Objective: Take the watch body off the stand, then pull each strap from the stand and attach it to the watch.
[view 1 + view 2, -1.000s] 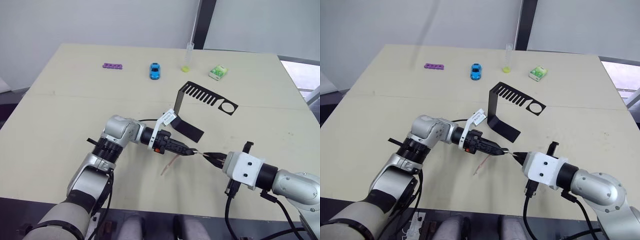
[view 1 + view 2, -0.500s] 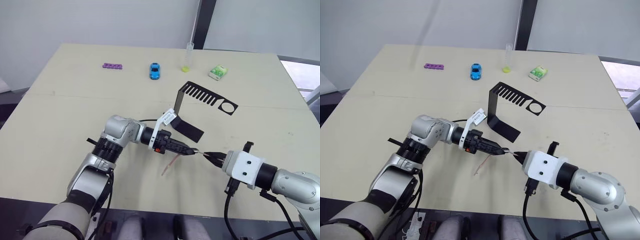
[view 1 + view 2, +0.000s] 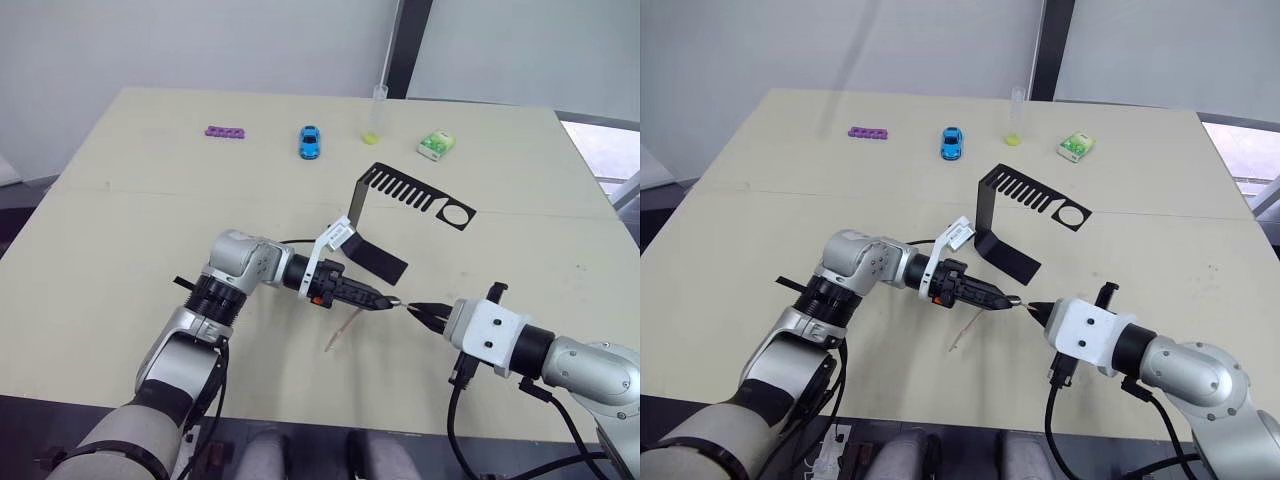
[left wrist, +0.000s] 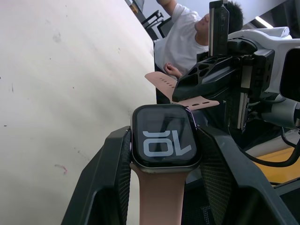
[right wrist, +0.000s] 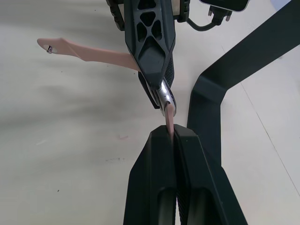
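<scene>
My left gripper point(image 3: 384, 303) is shut on the watch body point(image 4: 165, 136), a small black case with light digits on its dark screen. One pink-tan strap point(image 3: 342, 331) is fixed to it and hangs down toward the table. My right gripper point(image 5: 173, 133) is shut on the second strap point(image 5: 169, 118), whose end touches the watch body's free edge. The two grippers meet tip to tip above the table's front middle. The black stand point(image 3: 362, 207) stands just behind them with its slotted arm and ring hole bare.
Along the table's far side lie a purple piece point(image 3: 226, 131), a blue toy car point(image 3: 310, 141), a clear tube with a yellow-green base point(image 3: 376, 110) and a green-white box point(image 3: 436, 145). A seated person point(image 4: 185, 35) is beyond the table in the left wrist view.
The strap hanging from the watch body has swung slightly. Both grippers stay in nearly the same place, still tip to tip.
</scene>
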Robot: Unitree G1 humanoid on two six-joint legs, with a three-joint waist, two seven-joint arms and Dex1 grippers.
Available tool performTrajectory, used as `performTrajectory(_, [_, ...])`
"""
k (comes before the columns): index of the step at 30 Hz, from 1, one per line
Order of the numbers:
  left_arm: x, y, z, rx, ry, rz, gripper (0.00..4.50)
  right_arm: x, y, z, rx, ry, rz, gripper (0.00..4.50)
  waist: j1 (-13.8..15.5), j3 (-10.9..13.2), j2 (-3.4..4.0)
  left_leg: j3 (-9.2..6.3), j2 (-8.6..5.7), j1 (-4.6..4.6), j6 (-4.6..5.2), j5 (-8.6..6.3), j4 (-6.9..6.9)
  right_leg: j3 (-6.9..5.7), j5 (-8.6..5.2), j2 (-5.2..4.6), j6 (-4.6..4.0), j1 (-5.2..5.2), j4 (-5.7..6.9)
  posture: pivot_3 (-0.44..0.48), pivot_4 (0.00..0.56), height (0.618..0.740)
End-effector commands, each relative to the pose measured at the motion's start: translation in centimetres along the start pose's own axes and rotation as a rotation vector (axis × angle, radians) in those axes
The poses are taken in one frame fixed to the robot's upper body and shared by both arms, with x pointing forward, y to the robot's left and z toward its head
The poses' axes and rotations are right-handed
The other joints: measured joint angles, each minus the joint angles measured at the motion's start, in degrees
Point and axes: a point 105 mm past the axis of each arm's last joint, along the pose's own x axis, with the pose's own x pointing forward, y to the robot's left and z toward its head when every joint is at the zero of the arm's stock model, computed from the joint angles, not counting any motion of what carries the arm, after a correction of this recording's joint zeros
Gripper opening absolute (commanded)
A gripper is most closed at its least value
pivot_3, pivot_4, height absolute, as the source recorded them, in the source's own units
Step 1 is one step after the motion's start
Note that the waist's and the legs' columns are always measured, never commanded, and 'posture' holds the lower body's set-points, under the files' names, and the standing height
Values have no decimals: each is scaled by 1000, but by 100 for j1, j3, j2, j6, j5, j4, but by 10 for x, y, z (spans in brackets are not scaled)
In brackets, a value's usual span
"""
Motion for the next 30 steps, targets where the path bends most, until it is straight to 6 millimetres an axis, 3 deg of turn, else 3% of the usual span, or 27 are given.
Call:
performTrajectory(1, [3,-14,12,55,-16,-46,1596,-1,-2,9,-27,-28,-20,0,-1,0,0,0,0,0,0,0,0,0,0,0,0,0,0,0,150,740])
performTrajectory(30, [9,-17,13,42,-37,-59,1596,3,-3,14,-53,-24,-5,0,-3,0,0,0,0,0,0,0,1,0,0,0,0,-1,2,0,150,740])
